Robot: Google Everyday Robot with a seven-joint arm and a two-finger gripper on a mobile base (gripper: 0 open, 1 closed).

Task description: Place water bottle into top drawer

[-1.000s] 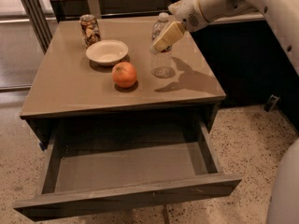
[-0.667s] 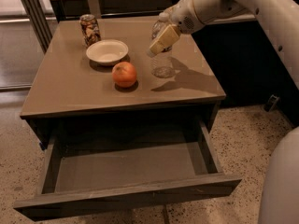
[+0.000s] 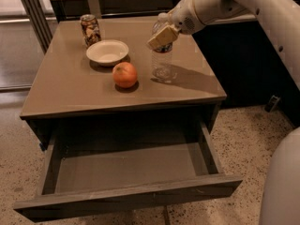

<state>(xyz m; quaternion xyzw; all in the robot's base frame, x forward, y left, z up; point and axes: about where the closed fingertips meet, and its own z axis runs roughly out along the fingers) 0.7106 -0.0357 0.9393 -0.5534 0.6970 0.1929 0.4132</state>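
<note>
Here's the arm (image 3: pixel 253 3) reaching in from the upper right, and the gripper (image 3: pixel 162 35) sits right at the top of the water bottle (image 3: pixel 162 65), one pale pad crossing in front of its neck. Whether it has actually closed on the bottle cannot be told from this angle. The bottle stands upright on the table (image 3: pixel 70 95), toward the right side and well back from the front edge, and its base looks planted on the surface, so the lift appears not yet made. A high approach makes sense here: taking the bottle near the cap keeps the wrist clear of the neighbours. And the top drawer (image 3: pixel 126 198) is pulled wide out below the tabletop, its grey floor bare, plainly ready to receive a drop from above. Now the head count on the table: one bottle, one orange (image 3: pixel 125 74) just to its left, one white bowl (image 3: pixel 107 52) behind the orange, and one patterned can (image 3: pixel 90 29) at the back left. One drawer open, one gripper at work.
</note>
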